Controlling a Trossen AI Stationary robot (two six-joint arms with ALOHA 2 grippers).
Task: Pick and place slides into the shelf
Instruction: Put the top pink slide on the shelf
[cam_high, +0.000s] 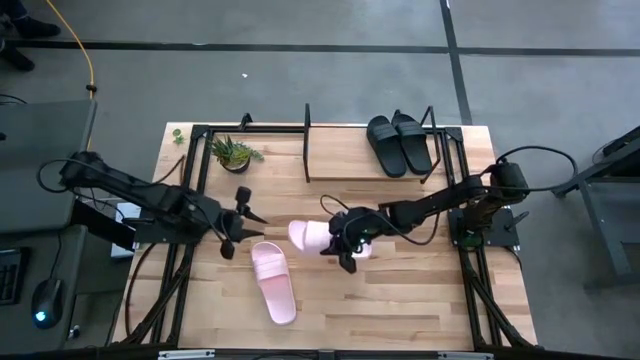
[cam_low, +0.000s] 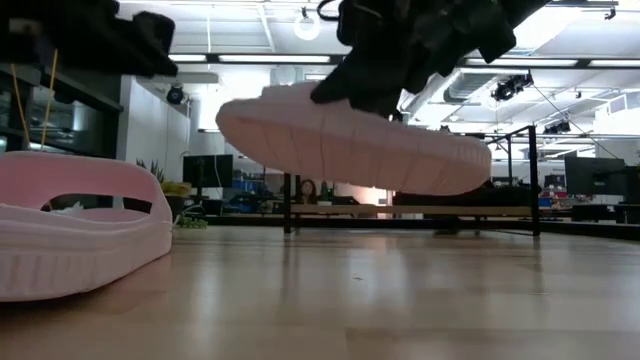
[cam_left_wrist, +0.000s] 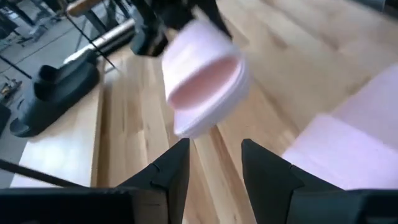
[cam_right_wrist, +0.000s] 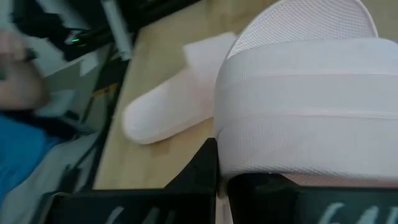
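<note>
The right gripper (cam_high: 348, 243) hangs over the middle of the counter (cam_high: 400, 300) with its jaws clamped on a pale pink slide (cam_high: 318, 236). In the low view that slide (cam_low: 350, 140) is clear of the wood, carried sole down and roughly level, with the dark jaws gripping it from above. In the right wrist view the wide ribbed strap of the held slide (cam_right_wrist: 298, 112) fills the space directly ahead of the jaws, pressed up against them.

The second pale pink slide (cam_high: 273, 281) lies flat on the counter, a little beyond and to one side of the right jaws; it shows past the held one in the right wrist view (cam_right_wrist: 168, 112) and rests on the wood in the low view (cam_low: 80, 235).

The left gripper (cam_high: 238, 225) waits above the counter with its jaws partly apart and gripping nothing. Its fingers (cam_left_wrist: 171, 174) point toward the lifted slide (cam_left_wrist: 205, 87), which hangs just ahead of them, while the resting pink slide (cam_left_wrist: 354, 143) lies close beside those jaws.

The two black slides (cam_high: 398, 143) sit side by side on the board of the shelf (cam_high: 330, 155), well away from both pairs of jaws. A small potted plant (cam_high: 235, 153) stands on the counter to the left of the shelf.
</note>
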